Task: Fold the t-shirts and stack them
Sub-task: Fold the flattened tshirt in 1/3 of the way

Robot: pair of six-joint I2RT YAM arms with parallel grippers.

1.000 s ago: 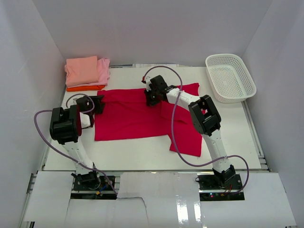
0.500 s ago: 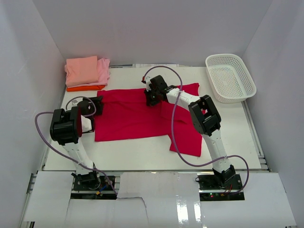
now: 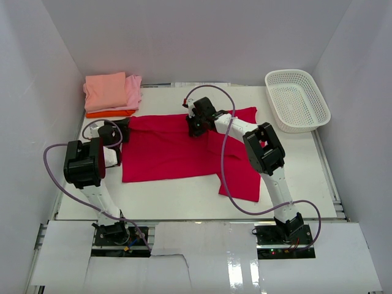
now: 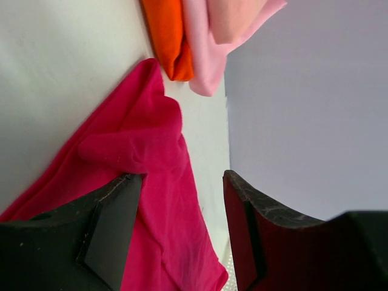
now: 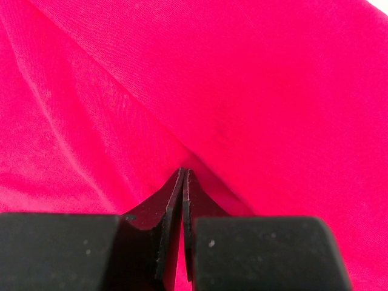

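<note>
White walls (image 3: 196, 37) close in a white table (image 3: 184, 196) on three sides, so the only open side is the near edge where the arms are bolted. From above, the crimson t-shirt (image 3: 171, 147) lies spread across the middle of the table, with one sleeve reaching toward the back right and a loose flap hanging down toward the front right. A bare strip of table runs between its front hem and the near edge, and another between its right side and the basket (image 3: 297, 99) in the back right corner. At the back left, by the wall, sits the stack: the salmon-pink t-shirt (image 3: 105, 90) on top, the light pink t-shirt (image 3: 133, 92) under it and the orange t-shirt (image 3: 110, 113) at the bottom, just beside the crimson shirt's back left corner. The left tool (image 3: 121, 131) is at the shirt's left edge, and the right tool (image 3: 193, 128) is down on the cloth near its back edge. In the left wrist view, the left tool (image 4: 182, 182) is spread wide and grips nothing, with the crimson sleeve and a sliver of table in its gap. The stack's edges lie beyond it. In the right wrist view, the right tool (image 5: 183, 174) is pressed narrow, pinching a raised ridge of crimson cloth at its tips, and red fabric fills the frame.
</note>
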